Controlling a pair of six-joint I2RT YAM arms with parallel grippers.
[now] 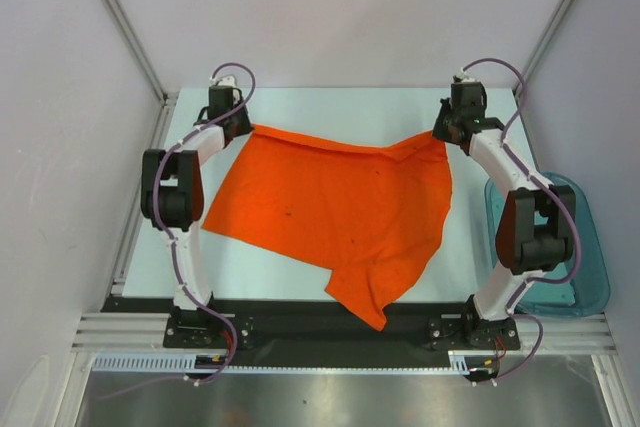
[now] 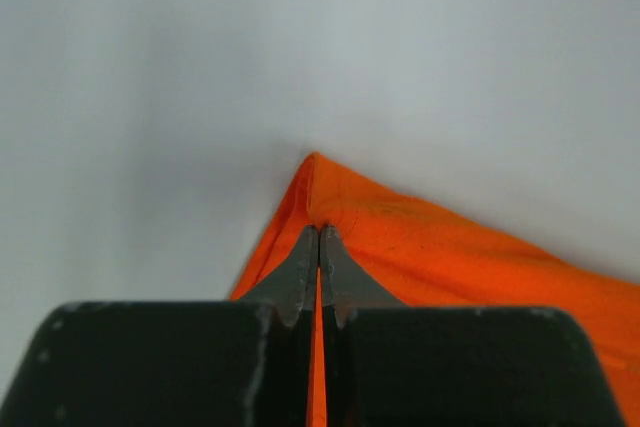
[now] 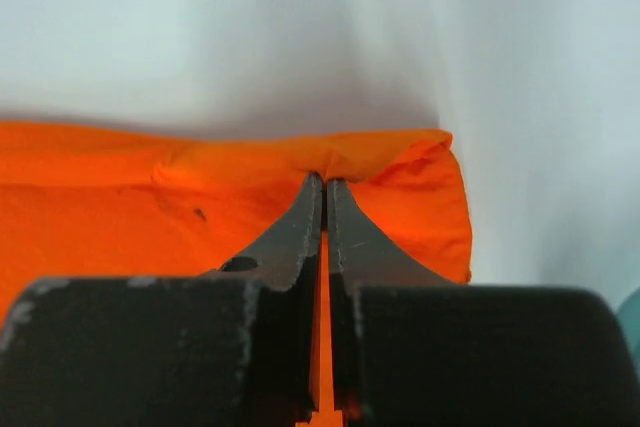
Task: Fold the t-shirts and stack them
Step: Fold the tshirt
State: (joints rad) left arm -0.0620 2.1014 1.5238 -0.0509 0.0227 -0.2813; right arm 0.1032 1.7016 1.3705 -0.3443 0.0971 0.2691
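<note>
Looking down, I see my desk (image 1: 330, 107) with bare room along its far edge and left edge. One orange t-shirt (image 1: 330, 202) lies spread over the middle, its tip past the near edge. One teal bin (image 1: 590, 267) sits by the right edge. My left claw (image 2: 318, 234) pinches the shirt's far-left corner tight. My right claw (image 3: 325, 184) pinches its far-right corner.

A pale blue table (image 1: 330, 107) fills the middle of the top view. A translucent teal bin (image 1: 592, 247) sits at 4 o'clock, just beside the table's edge. Aluminium rails (image 1: 120, 19) slant up at 11 and 1 o'clock, and a brushed metal sheet (image 1: 340, 402) lies at 6 o'clock
</note>
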